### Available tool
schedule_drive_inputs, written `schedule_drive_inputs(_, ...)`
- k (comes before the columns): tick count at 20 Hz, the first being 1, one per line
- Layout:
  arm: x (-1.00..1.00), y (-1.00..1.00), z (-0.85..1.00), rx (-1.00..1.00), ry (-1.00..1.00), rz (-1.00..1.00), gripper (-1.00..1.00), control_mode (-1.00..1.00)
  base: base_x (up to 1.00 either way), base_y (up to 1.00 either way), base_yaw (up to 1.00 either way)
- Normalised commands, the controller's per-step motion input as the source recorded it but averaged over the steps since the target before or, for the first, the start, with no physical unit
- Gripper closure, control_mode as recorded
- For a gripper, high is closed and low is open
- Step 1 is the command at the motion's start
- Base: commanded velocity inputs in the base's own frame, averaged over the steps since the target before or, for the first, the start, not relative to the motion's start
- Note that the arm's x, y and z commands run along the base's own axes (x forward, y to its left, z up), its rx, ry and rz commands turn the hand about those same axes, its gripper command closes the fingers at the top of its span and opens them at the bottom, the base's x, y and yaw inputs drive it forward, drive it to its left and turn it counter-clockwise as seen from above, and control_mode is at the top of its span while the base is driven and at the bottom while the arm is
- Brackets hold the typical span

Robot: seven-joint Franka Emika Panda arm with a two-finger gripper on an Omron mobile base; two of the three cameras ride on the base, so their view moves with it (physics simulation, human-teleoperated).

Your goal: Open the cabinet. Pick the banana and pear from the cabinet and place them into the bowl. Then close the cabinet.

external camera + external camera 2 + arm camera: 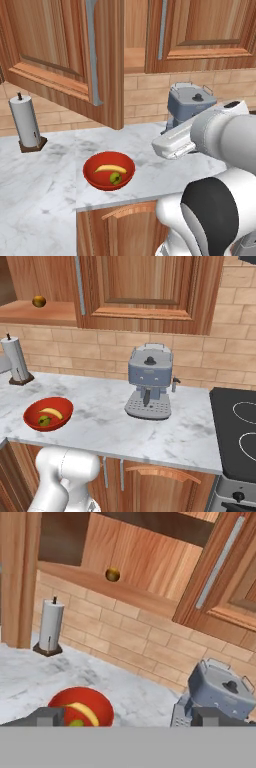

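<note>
Hand (pixel 125 716) empty, jaws spread wide, hovering above table (pixel 45 180) between bowl (pixel 108 170) and coffee machine (pixel 149 387). Banana (pixel 110 168) and pear (pixel 115 178) lay in bowl, touching. Cabinet (pixel 60 45) left door swung open, right door shut. Judged step: closing cabinet. Best push on open door's outer face near handle (pixel 93 55), sweeping steadily, clearing paper-towel roll (pixel 26 122). Count: 1 banana, 1 pear, 1 bowl, 2 doors, 1 small round fruit (pixel 39 301) on shelf.
</note>
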Motion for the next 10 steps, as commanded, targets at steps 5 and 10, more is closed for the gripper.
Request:
schedule_drive_inputs(5,-0.23,0.38,0.00,-0.01,0.00,0.09,-1.00,-1.00,0.00,0.00,0.00)
schedule_drive_inputs(10,-0.21,0.41,0.00,-0.02,-0.01,0.08,-1.00,-1.00,0.00,0.00,0.00)
